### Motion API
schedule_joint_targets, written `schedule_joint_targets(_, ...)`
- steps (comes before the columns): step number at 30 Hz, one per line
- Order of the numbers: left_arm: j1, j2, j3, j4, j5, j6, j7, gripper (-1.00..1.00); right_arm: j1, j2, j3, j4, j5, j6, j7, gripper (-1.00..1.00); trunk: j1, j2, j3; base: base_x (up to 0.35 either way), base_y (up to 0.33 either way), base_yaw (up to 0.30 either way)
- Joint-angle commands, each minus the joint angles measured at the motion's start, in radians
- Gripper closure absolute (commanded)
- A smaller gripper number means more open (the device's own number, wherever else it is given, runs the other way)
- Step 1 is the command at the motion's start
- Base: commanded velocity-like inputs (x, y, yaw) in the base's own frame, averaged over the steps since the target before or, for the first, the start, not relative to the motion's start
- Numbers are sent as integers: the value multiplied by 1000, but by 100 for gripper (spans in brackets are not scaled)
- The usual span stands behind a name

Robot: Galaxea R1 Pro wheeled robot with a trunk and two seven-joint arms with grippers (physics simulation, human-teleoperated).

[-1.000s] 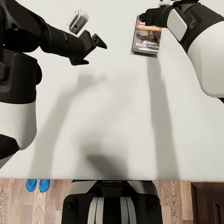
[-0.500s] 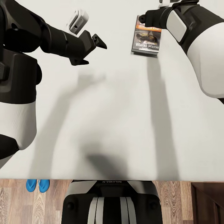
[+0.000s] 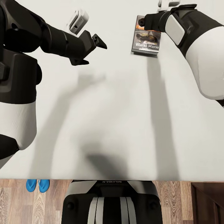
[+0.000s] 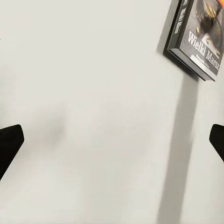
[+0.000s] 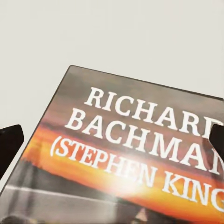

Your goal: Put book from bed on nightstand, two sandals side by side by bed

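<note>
The book (image 5: 140, 154) lay flat on the bed (image 3: 112, 124), between the spread jaws of the right gripper (image 5: 112, 140). The left gripper (image 3: 93, 49) was held open, well aside. A squared, centred descent was advisable before closing.

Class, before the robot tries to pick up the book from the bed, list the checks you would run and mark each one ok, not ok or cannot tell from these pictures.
1. Book lies flat on the bed, cover up: ok.
2. Right hand is over the book, a fingertip showing at each side of the title in the right wrist view: ok.
3. Right hand is open wide enough to take the book: ok, though its far edge is out of frame.
4. Right fingers touching the cover: cannot tell.
5. Left hand is open and apart from the book: ok.
6. Two sandals lie side by side on the floor at the bed's edge: ok.
</note>
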Motion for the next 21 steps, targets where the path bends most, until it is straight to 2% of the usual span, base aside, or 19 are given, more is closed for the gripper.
schedule_joint_targets(1,-1,0,0,-1,6,8,8,-100,8,0,-5,-2,9,5,4,-100,0,0,0,0,0,0)
schedule_joint_targets(21,0,2,-1,0,7,8,8,-100,48,1,-7,-2,11,2,6,-100,0,0,0,0,0,0)
